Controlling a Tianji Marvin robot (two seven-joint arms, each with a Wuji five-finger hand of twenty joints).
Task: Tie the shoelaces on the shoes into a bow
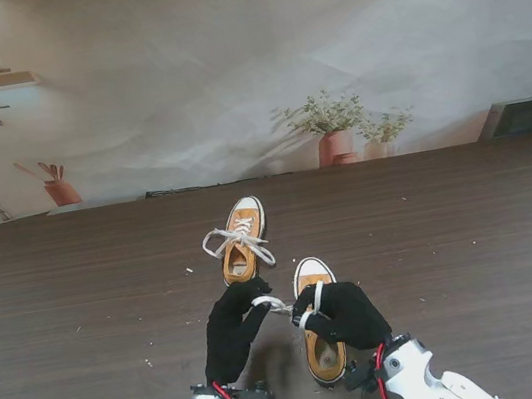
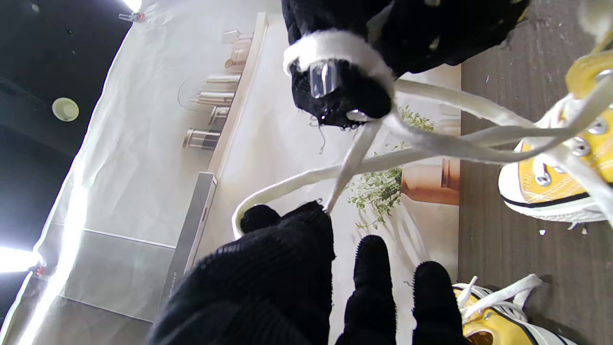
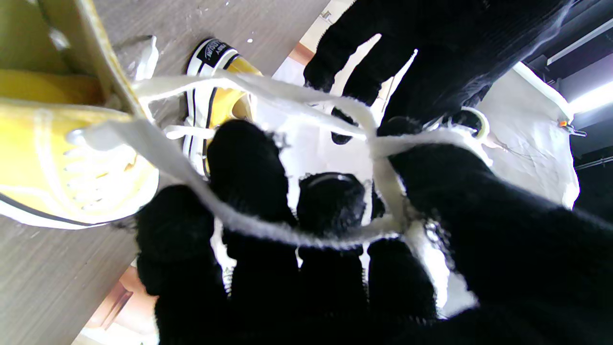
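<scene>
The right hand (image 1: pixel 343 315) has a white lace (image 1: pixel 275 304) wrapped round its fingers; the left hand (image 1: pixel 234 328) pinches the same lace. The right hangs over and the left beside the near shoe (image 1: pixel 311 275) at the table's (image 1: pixel 78 290) near edge. The far shoe's (image 1: pixel 244 238) heel label is unreadable.

My stand view is evenly lit and soft, the table (image 1: pixel 83 320) matte with faint shadows. Both wrist views burn out at strip lights near their edges. Close laces (image 3: pixel 268 230) blur, and black gloves (image 3: pixel 330 268) lose some detail.
</scene>
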